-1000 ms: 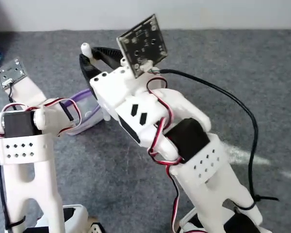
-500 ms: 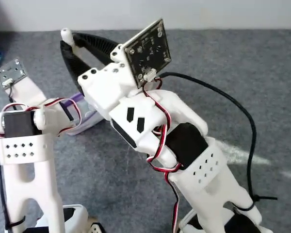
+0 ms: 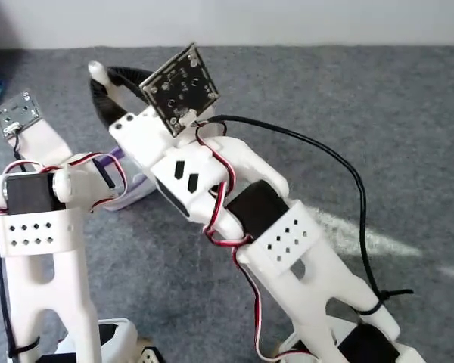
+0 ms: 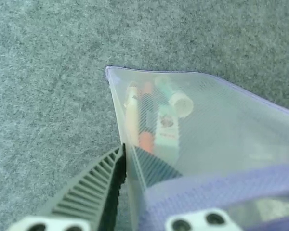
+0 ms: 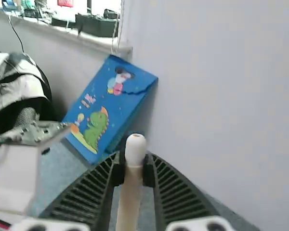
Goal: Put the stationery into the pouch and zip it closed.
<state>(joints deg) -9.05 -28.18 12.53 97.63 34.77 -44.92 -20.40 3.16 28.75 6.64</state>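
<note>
- High view: over the last second my right arm has swung across. The right claw (image 3: 102,78) now sits above the pouch (image 3: 134,190), on its far side, where a second ago it was a little further right.
- The claw is clamped on a white stick (image 3: 97,72) whose tip pokes up past the fingers.
- The left arm (image 3: 38,204) hasn't shifted and stays down at the pouch's near side.
- Left wrist view: the left claw (image 4: 127,161) is pinched tight on the pouch (image 4: 207,125) at its side edge, one finger outside the mesh and one behind it.
- Pens (image 4: 140,118) are already inside, lying toward the pouch's far corner, and the pouch is held up off the carpet (image 4: 48,72).
- I can't tell whether the purple zip edge is open.
- Right wrist view: the right claw (image 5: 133,168) is closed around the white stick (image 5: 134,144), aimed away from the pouch at the wall (image 5: 221,86) and a blue folder (image 5: 111,106).
- My read: this stick is still to go in. The claw's height gives clearance but the stick is tipped away from the pouch, so I'd need to tilt back down to the mouth. Zipping is not yet begun.
</note>
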